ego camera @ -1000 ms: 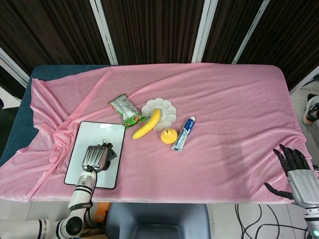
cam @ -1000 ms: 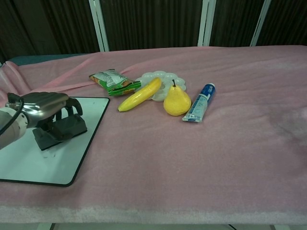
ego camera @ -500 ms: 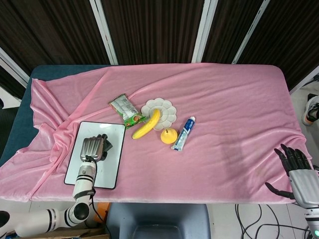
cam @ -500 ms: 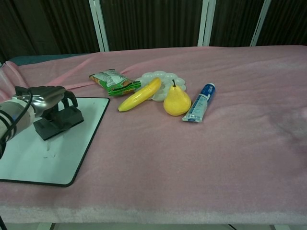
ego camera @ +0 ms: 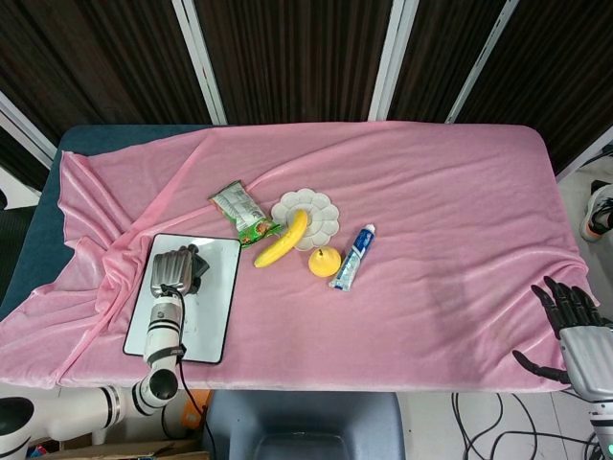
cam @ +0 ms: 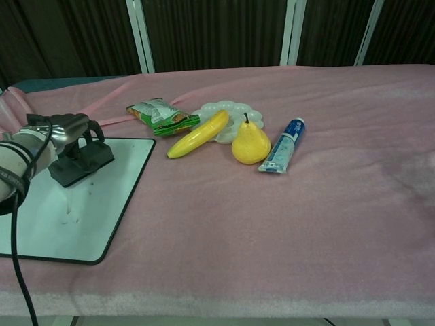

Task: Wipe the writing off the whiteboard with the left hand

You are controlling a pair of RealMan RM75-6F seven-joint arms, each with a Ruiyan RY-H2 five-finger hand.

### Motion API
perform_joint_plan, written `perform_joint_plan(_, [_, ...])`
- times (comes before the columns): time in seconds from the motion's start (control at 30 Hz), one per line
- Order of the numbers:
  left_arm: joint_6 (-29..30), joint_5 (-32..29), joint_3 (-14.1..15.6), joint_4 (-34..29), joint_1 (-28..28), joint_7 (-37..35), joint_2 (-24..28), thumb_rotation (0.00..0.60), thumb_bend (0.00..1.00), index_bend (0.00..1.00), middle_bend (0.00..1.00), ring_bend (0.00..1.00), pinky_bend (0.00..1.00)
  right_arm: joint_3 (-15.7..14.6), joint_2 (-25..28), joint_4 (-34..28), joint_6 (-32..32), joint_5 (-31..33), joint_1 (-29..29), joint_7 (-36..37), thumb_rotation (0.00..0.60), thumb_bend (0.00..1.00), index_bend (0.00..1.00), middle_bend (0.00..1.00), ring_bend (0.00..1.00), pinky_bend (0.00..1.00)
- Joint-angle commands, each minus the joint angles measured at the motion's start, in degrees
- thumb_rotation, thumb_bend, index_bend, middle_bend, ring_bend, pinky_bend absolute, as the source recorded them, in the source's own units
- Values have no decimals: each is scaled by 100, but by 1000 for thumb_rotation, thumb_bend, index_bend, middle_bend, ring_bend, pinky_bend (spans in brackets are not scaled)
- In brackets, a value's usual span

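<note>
Head view shows the whiteboard [ego camera: 187, 297], a white, black-rimmed rectangle, lying flat on the pink cloth [ego camera: 431, 211] with its long axis running front to back. A few faint marks remain below the dark eraser [cam: 81, 161], which the left hand [ego camera: 170, 272] grips near the whiteboard's far end. Far right of the whiteboard, the right hand [ego camera: 579, 331] hangs off the table with fingers spread, holding nothing.

Your table [ego camera: 38, 230], dark blue at its left edge, carries a pink cloth [ego camera: 450, 192]. On the cloth you have: whiteboard [ego camera: 215, 287], green snack packet [ego camera: 242, 213], white scalloped plate [ego camera: 324, 213], pear [ego camera: 324, 261], toothpaste tube [ego camera: 352, 257]. Your banana [ego camera: 282, 241] leans on the plate's rim.
</note>
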Motion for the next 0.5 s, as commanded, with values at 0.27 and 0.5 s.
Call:
perform_joint_plan(0.27, [-272,-188,-381,1382,-442,-168,-613,600,769,614,652,708,953,21,7,-19,-49,71,8,-36,600,337,0,0,0,4])
perform_joint_plan(0.5, [-423,-283,-419,1531,-451,-141,-640,600,767,615,652,708,952,37,17,-8,-30,99,-5,-19,600,337,0,0,0,4])
